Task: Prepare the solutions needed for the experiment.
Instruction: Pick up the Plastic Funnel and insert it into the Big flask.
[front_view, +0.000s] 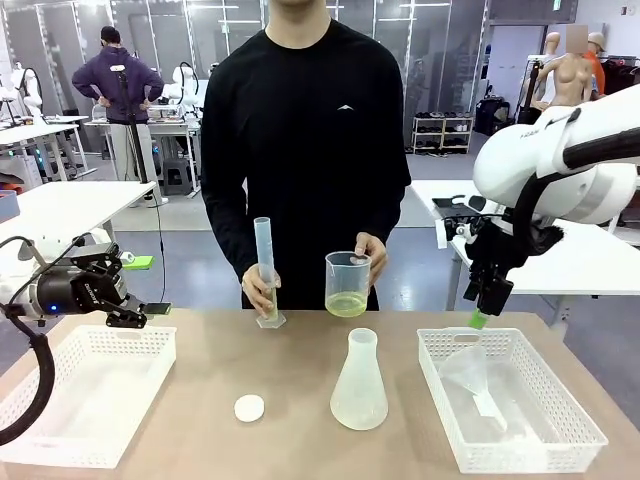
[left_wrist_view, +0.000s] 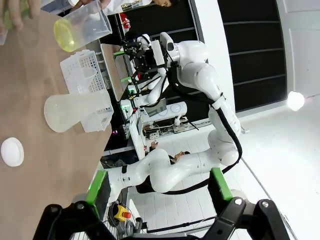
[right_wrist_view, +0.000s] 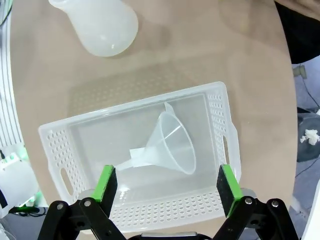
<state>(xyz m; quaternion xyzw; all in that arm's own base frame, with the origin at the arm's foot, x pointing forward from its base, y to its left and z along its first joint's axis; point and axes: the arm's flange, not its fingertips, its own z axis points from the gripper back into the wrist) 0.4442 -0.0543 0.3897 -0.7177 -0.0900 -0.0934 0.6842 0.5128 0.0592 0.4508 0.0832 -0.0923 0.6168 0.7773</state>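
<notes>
Left gripper (front_view: 128, 305) is hovering spread over the tan lab table (front_view: 300, 350); the solutions (front_view: 346, 304) are sitting in the beaker (front_view: 348, 272) the person is holding. From its wrist, green pads (left_wrist_view: 97, 187) are standing wide. Right gripper (right_wrist_view: 167, 182) is hanging spread, pointing down at a funnel (right_wrist_view: 175, 142) lying in a basket (right_wrist_view: 220, 107).

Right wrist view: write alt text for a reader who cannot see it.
The open right gripper hangs over a white perforated basket holding a clear funnel on its side. A translucent conical flask stands on the brown table beyond.

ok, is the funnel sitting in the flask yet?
No, the funnel lies on its side inside the white basket, apart from the flask.
</notes>
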